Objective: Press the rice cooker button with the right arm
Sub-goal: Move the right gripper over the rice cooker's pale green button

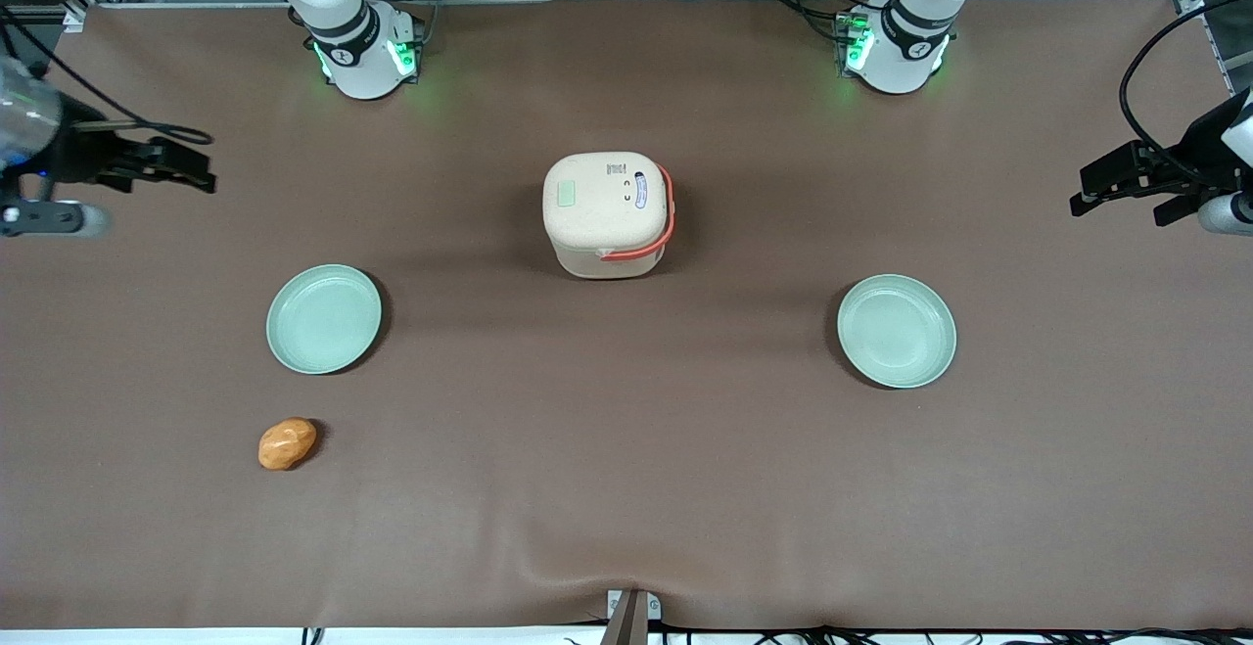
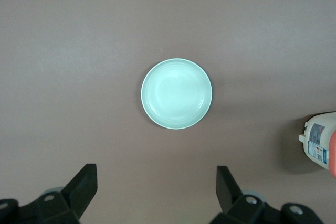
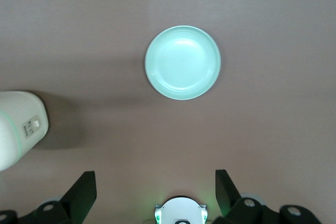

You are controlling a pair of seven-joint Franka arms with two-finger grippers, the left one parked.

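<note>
The rice cooker (image 1: pixel 607 214) is a cream box with an orange-red strap handle, standing with its lid shut at the middle of the table. A pale green patch (image 1: pixel 570 195) marks its lid. In the right wrist view the rice cooker (image 3: pixel 18 127) shows one side wall with a small control panel with a white button. My right arm's gripper (image 1: pixel 204 168) hovers high at the working arm's end of the table, well apart from the cooker. The gripper (image 3: pixel 155 186) is open, its black fingers (image 3: pixel 83 188) wide apart with nothing between them.
A pale green plate (image 1: pixel 324 319) lies under the gripper's side of the table, with an orange-brown lump (image 1: pixel 287 443) nearer the front camera. A second green plate (image 1: pixel 897 331) lies toward the parked arm's end. The working arm's base (image 1: pixel 357 48) stands at the table's back edge.
</note>
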